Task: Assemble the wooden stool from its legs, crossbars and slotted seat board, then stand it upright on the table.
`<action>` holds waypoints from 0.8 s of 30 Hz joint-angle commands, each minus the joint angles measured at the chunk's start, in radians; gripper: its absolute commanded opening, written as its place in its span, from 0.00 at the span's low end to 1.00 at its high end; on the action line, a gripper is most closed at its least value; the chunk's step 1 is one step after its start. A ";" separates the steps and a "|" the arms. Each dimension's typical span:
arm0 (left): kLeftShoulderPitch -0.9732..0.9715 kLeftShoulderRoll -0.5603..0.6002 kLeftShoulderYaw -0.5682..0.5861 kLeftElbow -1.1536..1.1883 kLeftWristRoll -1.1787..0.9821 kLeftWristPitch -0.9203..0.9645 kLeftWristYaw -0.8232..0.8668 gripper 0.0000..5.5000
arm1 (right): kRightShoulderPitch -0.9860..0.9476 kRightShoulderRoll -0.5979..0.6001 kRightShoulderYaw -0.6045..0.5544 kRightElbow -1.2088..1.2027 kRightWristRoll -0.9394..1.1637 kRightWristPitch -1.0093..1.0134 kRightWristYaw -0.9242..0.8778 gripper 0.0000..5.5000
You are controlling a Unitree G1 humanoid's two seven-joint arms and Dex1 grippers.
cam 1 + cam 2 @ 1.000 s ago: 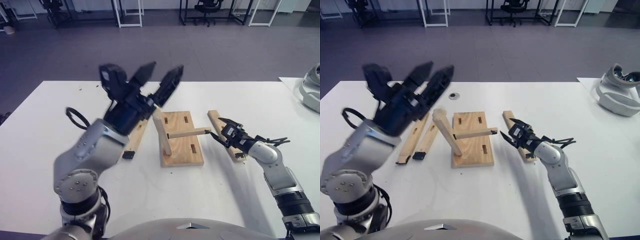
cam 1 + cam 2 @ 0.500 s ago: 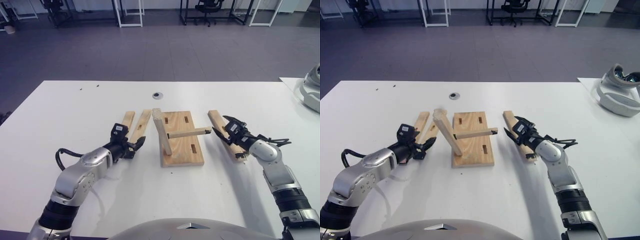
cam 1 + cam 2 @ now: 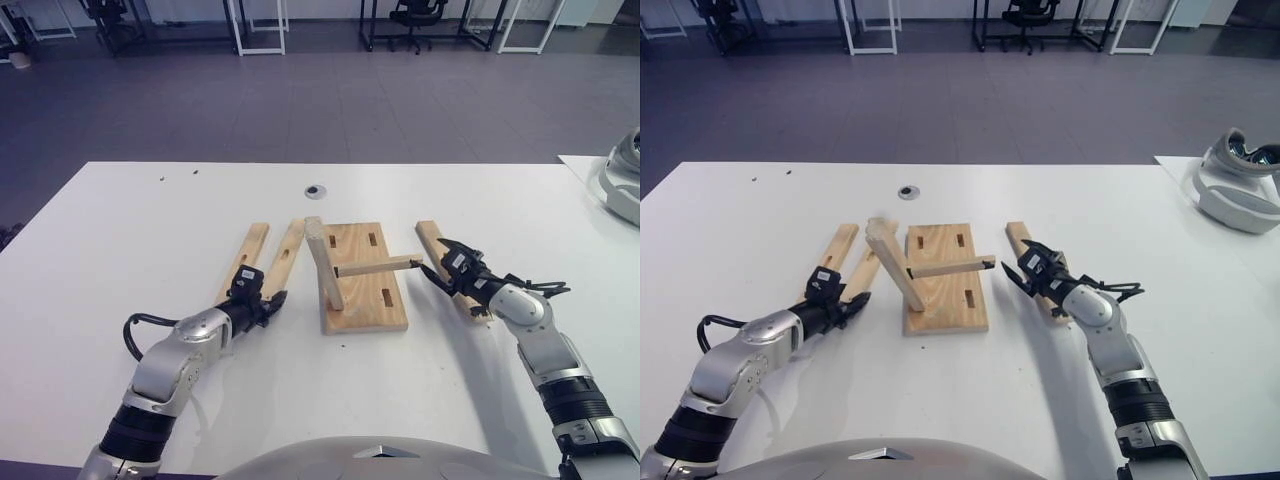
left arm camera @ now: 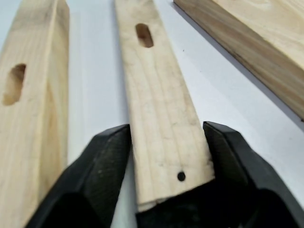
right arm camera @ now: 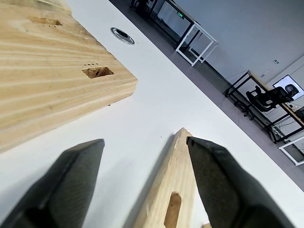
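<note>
The white counter (image 3: 120, 220) looks just as it did a second ago, and the slotted seat board (image 3: 365, 275) lies flat in the middle of it, unmoved. The standing leg (image 3: 322, 262) is planted at the board's left edge and leans a little. The crossbar (image 3: 378, 266) juts from it to the right above the board, exactly as before.

Left of the board, the outer loose leg (image 3: 246, 258) and the inner loose leg (image 3: 287, 248) lie side by side on the counter, and neither has shifted. The right-hand leg (image 3: 432, 240) lies flat to the right of the board.

Now the big news: the left arm, raised high a second ago, has dropped to the counter. The left end effector (image 4: 166, 137) now sits at the near end of the inner loose leg. Its fingers (image 4: 107, 156) are spread to either side of the wood, close against its flanks, and the leg is not lifted.

The right end effector (image 3: 445, 265) has barely moved. It is now just beside the crossbar's free tip, fingers (image 5: 66, 175) spread and holding nothing.

We read this as a pickup about to happen on the left. Only one leg is seated, so there is plenty left to build.
</note>
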 commanded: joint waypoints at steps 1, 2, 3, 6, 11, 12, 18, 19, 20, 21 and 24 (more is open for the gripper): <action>0.026 -0.036 0.020 0.013 0.025 0.017 0.006 0.39 | -0.028 -0.010 -0.009 0.008 -0.011 -0.004 -0.007 0.59; 0.025 -0.046 0.033 0.010 0.024 0.013 0.008 0.39 | -0.035 -0.009 -0.013 0.011 -0.003 -0.002 -0.005 0.59; 0.021 -0.058 0.052 0.001 0.019 0.008 0.009 0.39 | -0.048 -0.004 -0.028 0.011 0.022 0.010 0.002 0.59; -0.020 -0.092 0.140 -0.069 -0.020 -0.007 0.007 0.39 | -0.165 0.041 -0.124 0.011 0.207 0.138 0.042 0.59; -0.171 -0.056 0.282 -0.153 -0.074 -0.071 -0.058 0.39 | -0.462 0.116 -0.265 0.036 0.594 0.481 0.136 0.59; -0.201 -0.053 0.285 -0.157 -0.074 -0.094 -0.078 0.39 | -0.504 0.142 -0.281 0.029 0.656 0.542 0.129 0.59; -0.375 -0.021 0.172 -0.180 -0.023 -0.243 -0.256 0.39 | -0.720 0.325 -0.360 -0.020 0.973 0.789 0.012 0.59; -0.389 -0.025 0.145 -0.176 -0.011 -0.266 -0.278 0.39 | -0.744 0.346 -0.386 -0.012 1.018 0.812 -0.020 0.59; -0.396 -0.026 0.122 -0.171 0.002 -0.285 -0.298 0.39 | -0.760 0.360 -0.405 -0.006 1.051 0.827 -0.047 0.59; -0.394 -0.024 0.101 -0.164 0.016 -0.302 -0.316 0.39 | -0.772 0.370 -0.422 -0.010 1.081 0.833 -0.064 0.59; -0.386 -0.023 0.073 -0.146 0.046 -0.332 -0.342 0.39 | -0.776 0.377 -0.461 -0.054 1.159 0.856 -0.101 0.59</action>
